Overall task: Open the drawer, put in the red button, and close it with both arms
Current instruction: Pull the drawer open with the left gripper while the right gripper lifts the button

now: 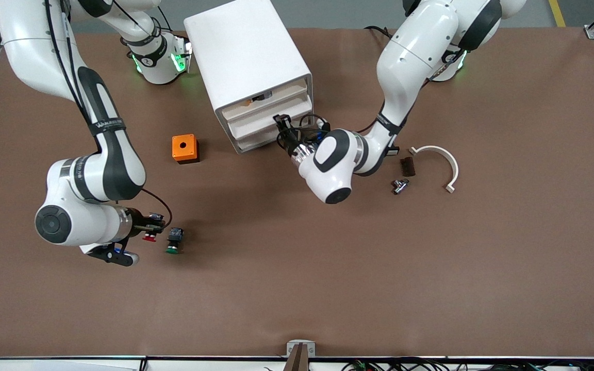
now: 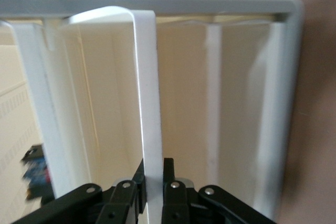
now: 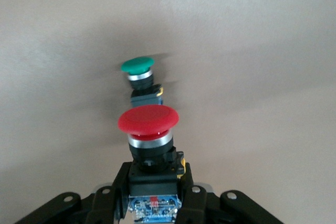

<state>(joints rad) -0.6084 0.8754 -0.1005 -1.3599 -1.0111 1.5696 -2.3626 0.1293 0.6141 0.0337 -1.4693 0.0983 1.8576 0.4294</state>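
While the left gripper [image 2: 152, 195] pinches 1 drawer [image 2: 149, 98], the right gripper [image 3: 156, 195] clasps 1 red button [image 3: 148, 129].

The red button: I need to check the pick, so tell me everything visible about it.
The red button has a glossy domed red cap, a silver collar and a black body with a blue base. The right gripper is shut on that body, beside the green button, toward the right arm's end of the table.

arms 2 [image 1: 96, 170] | cabinet 1 [image 1: 245, 56] | drawers 3 [image 1: 268, 111] | push-buttons 2 [image 1: 174, 241]: red 1 [image 3: 148, 120], green 1 | orange box 1 [image 1: 184, 148] | white curved bracket 1 [image 1: 444, 162]
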